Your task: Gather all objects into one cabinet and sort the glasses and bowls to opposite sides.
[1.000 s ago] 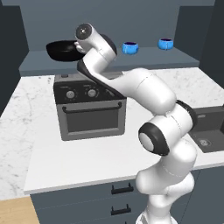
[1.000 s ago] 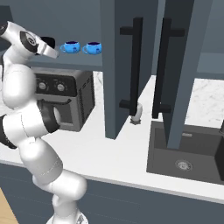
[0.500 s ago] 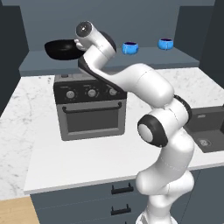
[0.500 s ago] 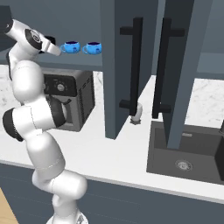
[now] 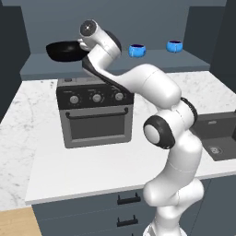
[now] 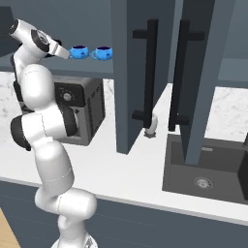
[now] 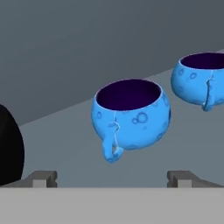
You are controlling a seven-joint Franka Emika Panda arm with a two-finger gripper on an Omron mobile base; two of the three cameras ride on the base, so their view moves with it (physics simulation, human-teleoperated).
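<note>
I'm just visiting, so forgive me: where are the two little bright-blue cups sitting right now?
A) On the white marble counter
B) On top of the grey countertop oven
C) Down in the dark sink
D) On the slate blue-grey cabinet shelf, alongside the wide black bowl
D: both bright-blue cups stand on the slate blue-grey shelf, with the wide black bowl on its left part.

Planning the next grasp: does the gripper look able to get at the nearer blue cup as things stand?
Probably yes. The gripper is open and faces the nearer cup, with bare shelf between. The bowl sits off to one side, the other cup beyond.
</note>
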